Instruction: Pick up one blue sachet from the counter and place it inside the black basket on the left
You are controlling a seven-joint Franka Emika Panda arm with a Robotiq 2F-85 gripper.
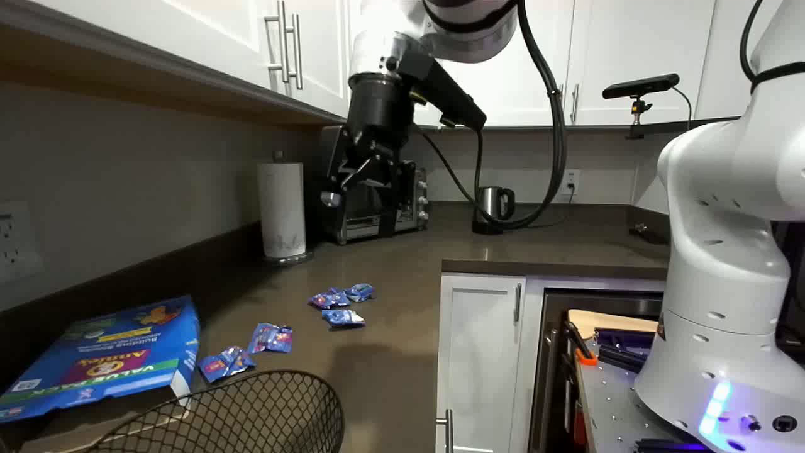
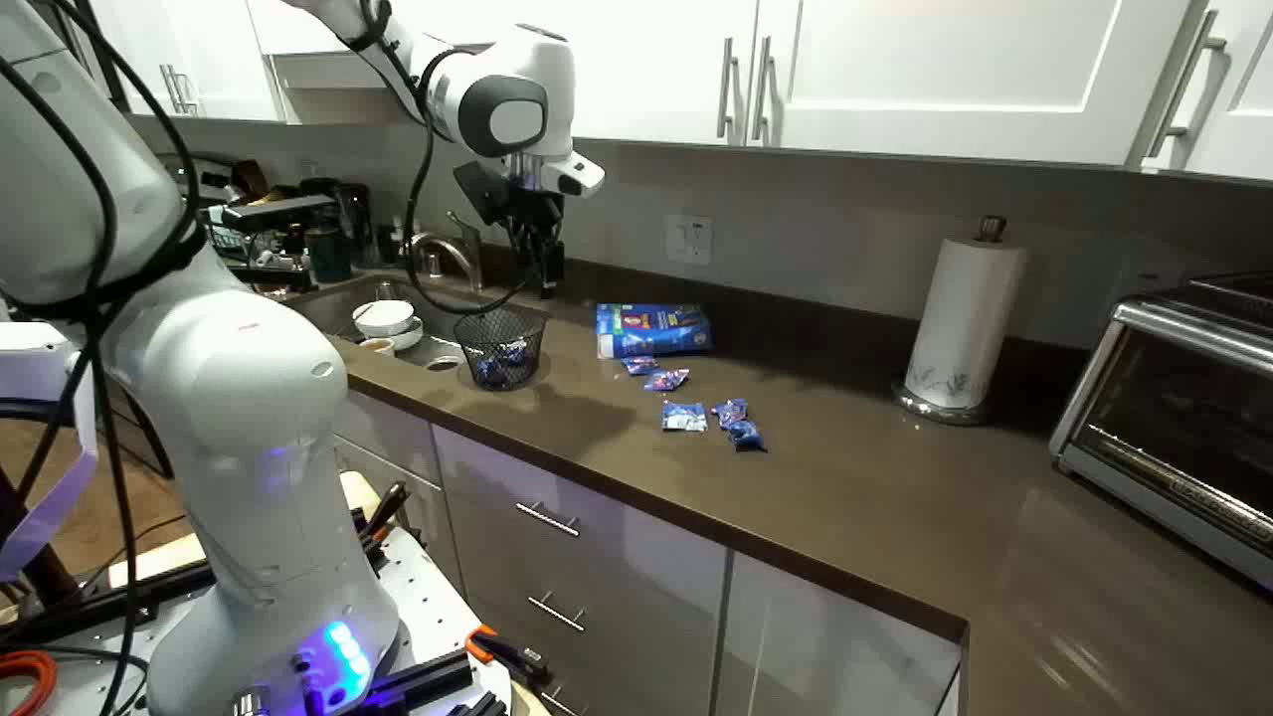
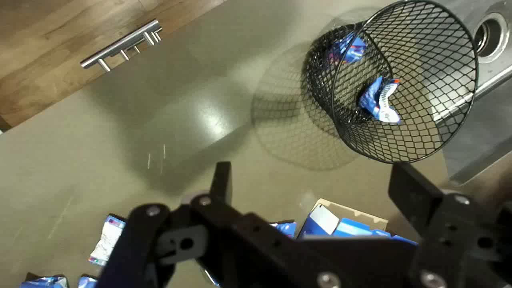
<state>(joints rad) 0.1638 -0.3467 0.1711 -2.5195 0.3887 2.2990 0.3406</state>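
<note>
Empty-Handed, With Plenty Left to Lift

In an exterior view, a black two-fingered gripper hangs high over a smooth, dark brown-grey countertop, where five small, rectangular, blue printed sachets lie loose near a large blue cardboard box, likely their packaging. In an exterior view, a round, black wire-mesh basket stands upright beside a metal sink, perhaps set close for a short carry. In the wrist view, the gripper's fingers stand wide apart with nothing held between them, a stance suited to a pickup. At least two matching blue packets rest inside the basket, its broad mouth turned up for a drop from above. Which loose sachet is meant cannot be told.
</note>
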